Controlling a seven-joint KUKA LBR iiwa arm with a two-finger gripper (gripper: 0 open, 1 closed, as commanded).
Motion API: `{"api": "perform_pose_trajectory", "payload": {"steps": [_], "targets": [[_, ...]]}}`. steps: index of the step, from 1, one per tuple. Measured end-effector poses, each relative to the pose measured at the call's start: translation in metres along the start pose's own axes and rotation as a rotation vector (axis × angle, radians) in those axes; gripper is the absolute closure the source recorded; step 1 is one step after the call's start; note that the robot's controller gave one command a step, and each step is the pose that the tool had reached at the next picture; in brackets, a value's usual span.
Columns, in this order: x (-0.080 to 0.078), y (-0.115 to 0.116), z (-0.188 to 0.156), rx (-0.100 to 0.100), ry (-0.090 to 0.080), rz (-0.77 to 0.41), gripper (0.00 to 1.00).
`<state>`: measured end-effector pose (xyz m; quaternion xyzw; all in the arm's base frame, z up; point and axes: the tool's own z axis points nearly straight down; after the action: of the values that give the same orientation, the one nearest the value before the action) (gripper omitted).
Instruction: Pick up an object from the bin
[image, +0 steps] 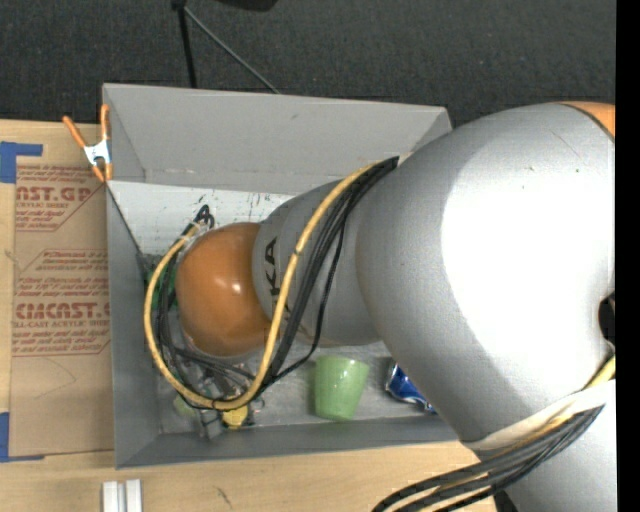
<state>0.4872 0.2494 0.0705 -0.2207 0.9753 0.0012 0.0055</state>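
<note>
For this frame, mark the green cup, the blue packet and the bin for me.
Green cup (338, 388): camera view, middle of its side.
Blue packet (404, 384): camera view, the blue part showing beside the arm.
Bin (280, 130): camera view, bare far wall.

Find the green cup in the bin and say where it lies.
The green cup lies by the near wall of the bin in the camera view, just below the arm, with a blue item close on its right.
</note>
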Motion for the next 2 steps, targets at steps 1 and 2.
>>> {"api": "perform_pose_trajectory", "payload": {"steps": [1,2], "targets": [[0.0124,-0.0170,-0.0017,0.000,-0.004,-0.006,0.00],[0.0101,-0.0168,-0.0037,0.000,-0.010,-0.006,1.00]]}}
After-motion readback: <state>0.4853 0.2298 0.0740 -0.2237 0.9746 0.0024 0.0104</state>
